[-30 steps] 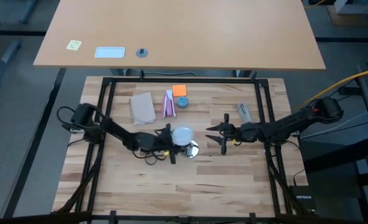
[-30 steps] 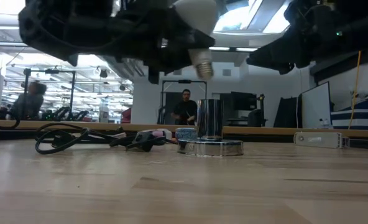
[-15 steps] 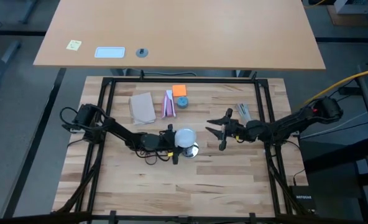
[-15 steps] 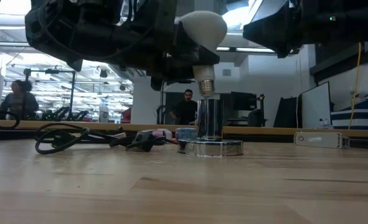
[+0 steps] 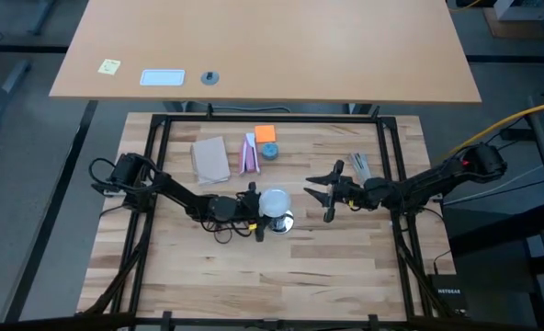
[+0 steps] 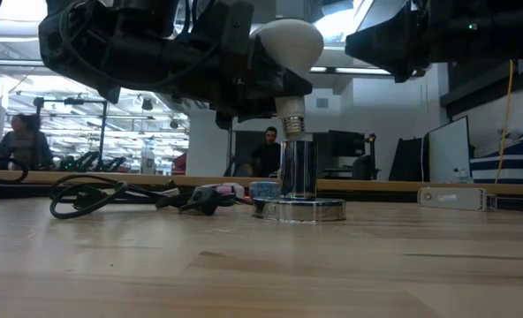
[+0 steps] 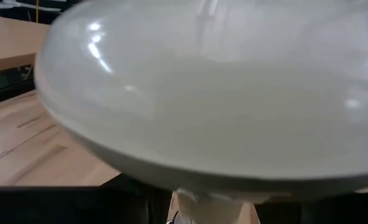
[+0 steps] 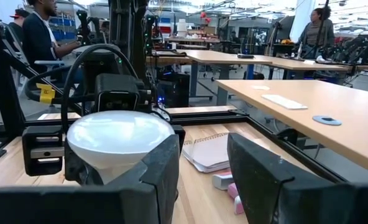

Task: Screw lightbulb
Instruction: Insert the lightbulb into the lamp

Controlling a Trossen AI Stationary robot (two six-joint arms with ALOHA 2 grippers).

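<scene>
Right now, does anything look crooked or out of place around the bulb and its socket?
Nothing stands out. The left pincer holds the lightbulb upright, its threaded base right above the socket. The right pincer waits open beside it.

Past the right gripper's (image 8: 202,186) parted fingers (image 8: 262,174), the left gripper (image 8: 100,152) holds the lightbulb (image 8: 119,140).

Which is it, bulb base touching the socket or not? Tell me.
Touching. In the low view the lightbulb's threaded base meets the socket's top rim with no gap; the left gripper holds the bulb.
</scene>
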